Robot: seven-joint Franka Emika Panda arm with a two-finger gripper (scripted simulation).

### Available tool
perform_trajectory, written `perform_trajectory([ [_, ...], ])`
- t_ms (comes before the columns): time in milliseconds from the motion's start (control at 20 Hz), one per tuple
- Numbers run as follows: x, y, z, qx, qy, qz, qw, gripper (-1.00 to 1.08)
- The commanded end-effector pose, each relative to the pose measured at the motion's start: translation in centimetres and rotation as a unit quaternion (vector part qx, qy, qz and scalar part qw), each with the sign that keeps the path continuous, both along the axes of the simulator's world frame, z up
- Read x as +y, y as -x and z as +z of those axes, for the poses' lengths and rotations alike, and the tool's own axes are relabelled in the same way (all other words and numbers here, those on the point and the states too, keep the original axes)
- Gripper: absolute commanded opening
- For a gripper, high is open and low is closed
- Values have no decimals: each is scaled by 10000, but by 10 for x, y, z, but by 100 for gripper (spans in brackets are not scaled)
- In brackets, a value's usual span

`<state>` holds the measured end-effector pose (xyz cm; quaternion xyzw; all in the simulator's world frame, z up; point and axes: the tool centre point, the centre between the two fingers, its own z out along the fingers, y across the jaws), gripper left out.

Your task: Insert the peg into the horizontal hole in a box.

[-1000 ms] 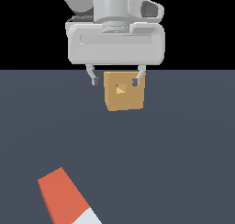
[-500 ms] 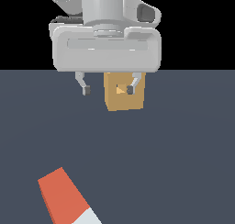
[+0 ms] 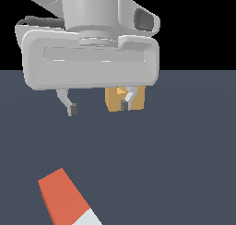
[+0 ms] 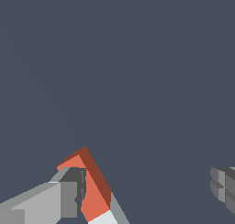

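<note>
Spread wide with nothing between its fingers, the gripper (image 3: 97,107) hangs above the dark floor (image 3: 184,164), well apart from the peg (image 3: 64,201) in the exterior view. Nearer the camera than the gripper, the peg lies flat on the floor, orange-red with a white end; in the wrist view it (image 4: 92,186) appears just beside one finger (image 4: 69,195). Beyond the gripper sits the box (image 3: 138,99), partly hidden behind one fingertip, its hole mostly covered.

We see flat slate-grey floor (image 3: 184,173) filling lower part of exterior view, matte, no texture, no seams. Above floor's far edge, plain black backdrop (image 3: 198,30), straight horizon line between them. Light even, no strong shadows on floor. In wrist view, same grey floor (image 4: 137,58) fills frame.
</note>
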<state>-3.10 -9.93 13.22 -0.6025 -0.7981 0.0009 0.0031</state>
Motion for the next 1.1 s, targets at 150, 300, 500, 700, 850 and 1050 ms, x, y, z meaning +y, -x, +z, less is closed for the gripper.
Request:
perform_trajectory([
  [150, -28, 4, -12, -7, 0, 491, 9988, 100],
  [300, -44, 4, -19, -10, 0, 757, 9971, 100],
  [500, -66, 4, -28, -15, 1, 1118, 9937, 100],
  [700, -88, 1, -37, -20, 1, 1486, 9889, 100],
  [850, -104, -2, -44, -23, 1, 1760, 9844, 100],
  [1050, -122, -7, -52, -27, 2, 2071, 9783, 100],
])
